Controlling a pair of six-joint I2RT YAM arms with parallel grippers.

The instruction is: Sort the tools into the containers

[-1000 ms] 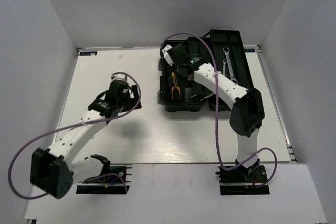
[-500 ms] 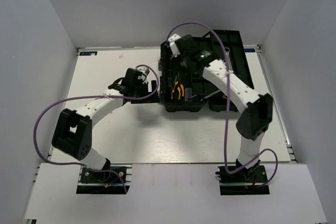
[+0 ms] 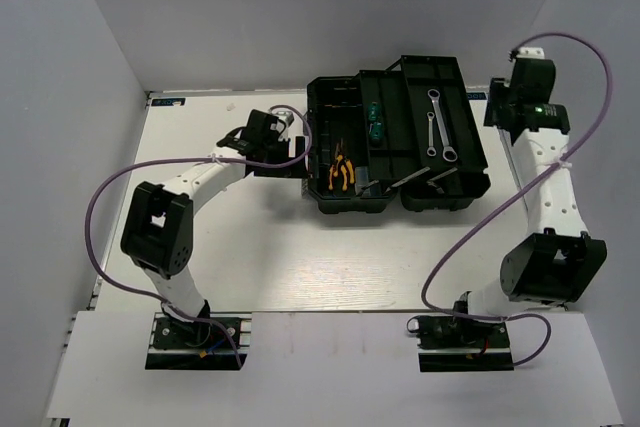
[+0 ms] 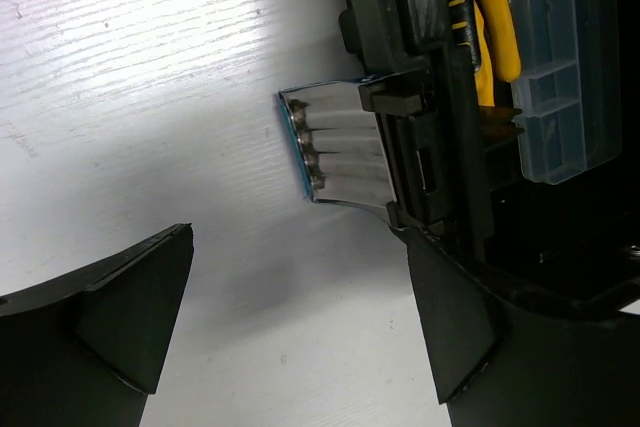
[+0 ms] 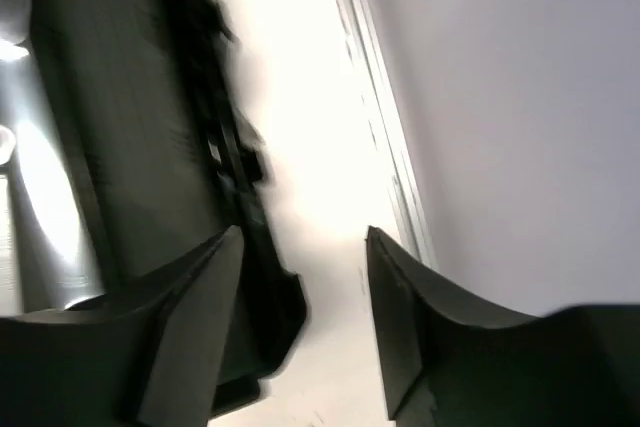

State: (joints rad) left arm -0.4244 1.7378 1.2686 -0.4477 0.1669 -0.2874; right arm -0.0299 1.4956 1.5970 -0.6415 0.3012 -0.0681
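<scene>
Found pliers (image 3: 341, 169), green screwdrivers (image 3: 375, 119) and steel wrenches (image 3: 437, 125) already inside the black plastic toolbox (image 3: 400, 199), at one o'clock on the bench (image 3: 230, 247). Judged the wrenches rigid, slick and weighty, best pinched mid-shank; the pliers by their rubbery handles. Saw the left pincer (image 4: 300, 247) spread beside the shiny latch (image 4: 340, 147), and the right pincer (image 5: 304, 237) spread and empty at three o'clock.
</scene>
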